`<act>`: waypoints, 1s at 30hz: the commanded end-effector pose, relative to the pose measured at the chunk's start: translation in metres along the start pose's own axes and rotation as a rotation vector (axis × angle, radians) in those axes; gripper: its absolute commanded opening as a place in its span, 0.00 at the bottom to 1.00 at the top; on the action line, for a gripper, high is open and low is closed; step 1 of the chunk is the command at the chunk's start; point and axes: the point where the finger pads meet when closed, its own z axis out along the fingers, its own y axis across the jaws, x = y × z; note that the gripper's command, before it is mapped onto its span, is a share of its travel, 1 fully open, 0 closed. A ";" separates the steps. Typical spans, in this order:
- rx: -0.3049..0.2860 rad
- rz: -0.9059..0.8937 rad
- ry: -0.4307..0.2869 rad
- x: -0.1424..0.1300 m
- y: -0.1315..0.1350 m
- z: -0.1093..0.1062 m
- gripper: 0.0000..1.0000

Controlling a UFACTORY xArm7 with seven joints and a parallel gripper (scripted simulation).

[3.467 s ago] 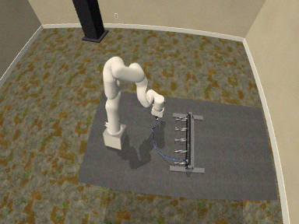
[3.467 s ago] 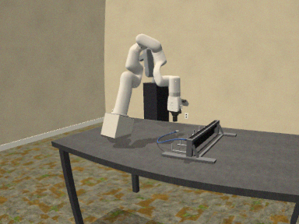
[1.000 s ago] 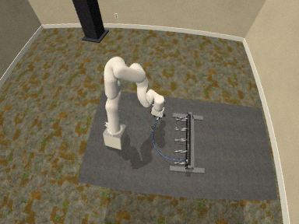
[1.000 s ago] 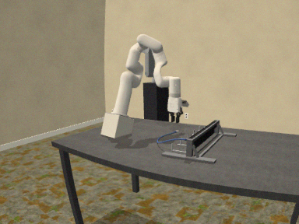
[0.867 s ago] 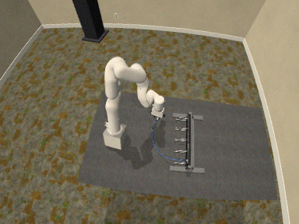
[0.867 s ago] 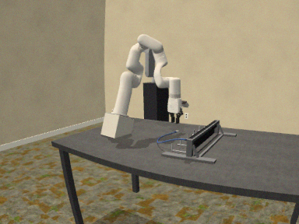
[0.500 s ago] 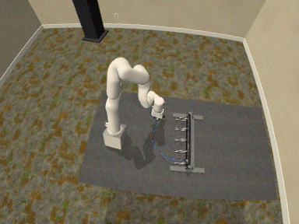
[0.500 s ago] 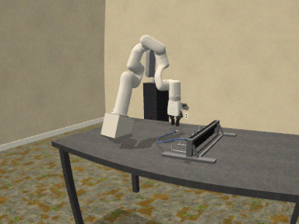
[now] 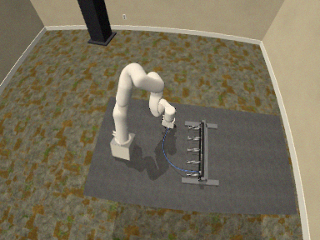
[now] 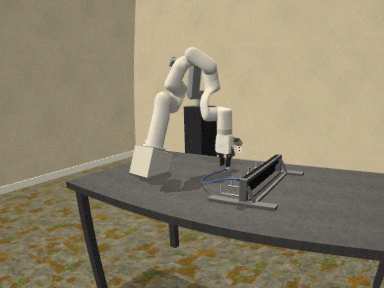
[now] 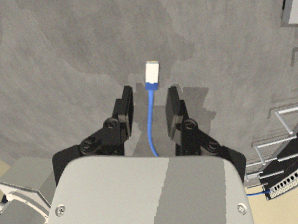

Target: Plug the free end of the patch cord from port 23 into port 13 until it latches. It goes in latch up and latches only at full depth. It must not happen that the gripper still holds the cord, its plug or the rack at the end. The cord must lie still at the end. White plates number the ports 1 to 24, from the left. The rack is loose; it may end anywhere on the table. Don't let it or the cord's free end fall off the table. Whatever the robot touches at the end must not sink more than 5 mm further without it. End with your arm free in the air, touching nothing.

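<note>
The blue patch cord (image 9: 167, 153) curves over the grey table from the near end of the rack (image 9: 202, 152) to a spot below my gripper (image 9: 167, 124). In the wrist view its white plug (image 11: 152, 71) lies on the table just ahead of the fingertips. The cord (image 11: 152, 119) runs back between the two black fingers with a gap on each side. My gripper (image 11: 149, 97) is partly open, points straight down and hangs low over the free end, holding nothing. In the side view the gripper (image 10: 225, 161) is just above the table, left of the rack (image 10: 260, 180).
The rack stands on two flat feet right of the gripper, and its ports face the arm; an edge of it shows at the right of the wrist view (image 11: 282, 163). The robot base (image 9: 122, 146) stands at the table's left. The port numbers are too small to read.
</note>
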 end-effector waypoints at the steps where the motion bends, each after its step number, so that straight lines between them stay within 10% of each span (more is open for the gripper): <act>1: -0.004 0.000 0.003 0.001 0.002 0.003 0.38; 30: -0.004 0.000 0.003 0.001 0.002 0.013 0.38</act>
